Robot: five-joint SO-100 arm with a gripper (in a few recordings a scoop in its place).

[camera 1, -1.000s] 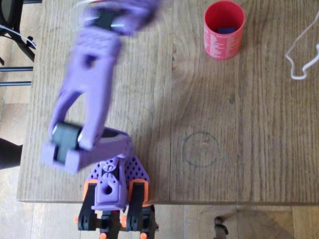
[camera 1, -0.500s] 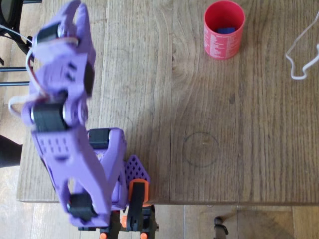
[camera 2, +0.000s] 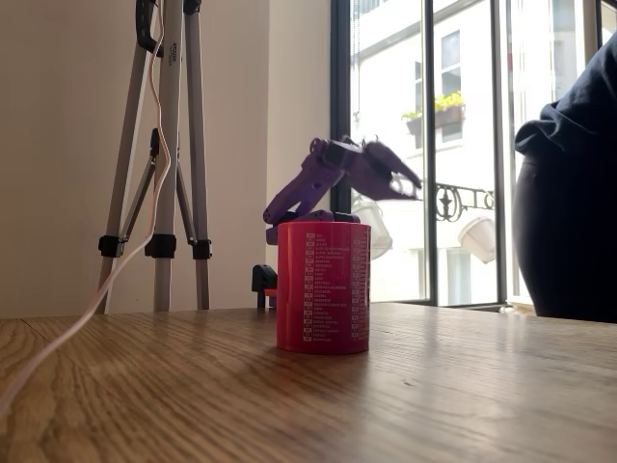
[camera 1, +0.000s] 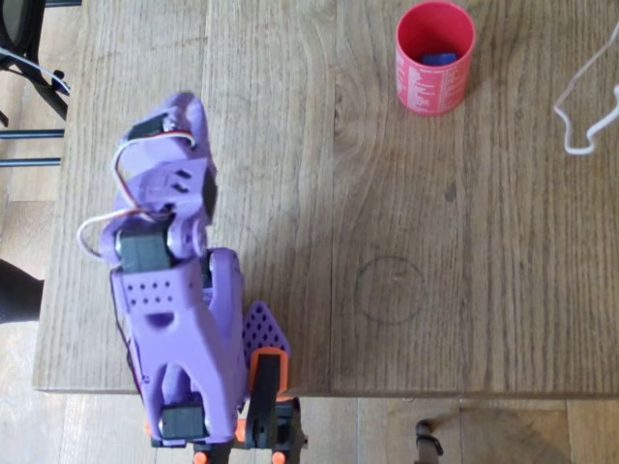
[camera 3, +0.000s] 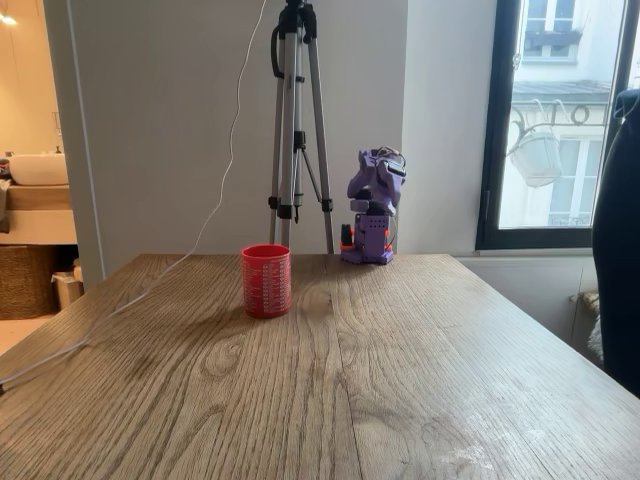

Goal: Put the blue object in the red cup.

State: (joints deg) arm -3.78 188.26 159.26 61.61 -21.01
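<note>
The red cup [camera 1: 431, 89] stands upright at the far right of the table in the overhead view, and the blue object [camera 1: 438, 59] lies inside it on the bottom. The purple arm is folded back over its base at the near left edge. My gripper [camera 1: 184, 104] points away from the base, raised off the table and far to the left of the cup. Nothing is between its fingers. In a fixed view the cup [camera 2: 323, 285] stands in front, with the gripper [camera 2: 405, 183] behind and above it. The jaws are shut. The cup [camera 3: 265, 280] and folded arm [camera 3: 374, 205] also appear from across the table.
A white cable [camera 1: 583, 97] lies on the table right of the cup. A pencilled circle [camera 1: 389, 288] marks the middle of the wooden table [camera 1: 503, 290]. A tripod [camera 3: 295, 120] stands behind the table, and a person [camera 2: 569, 193] is at one side.
The arm has swung to the left and folded back over its base, the gripper pulling in toward it. The cup and the blue object inside it have not moved.
</note>
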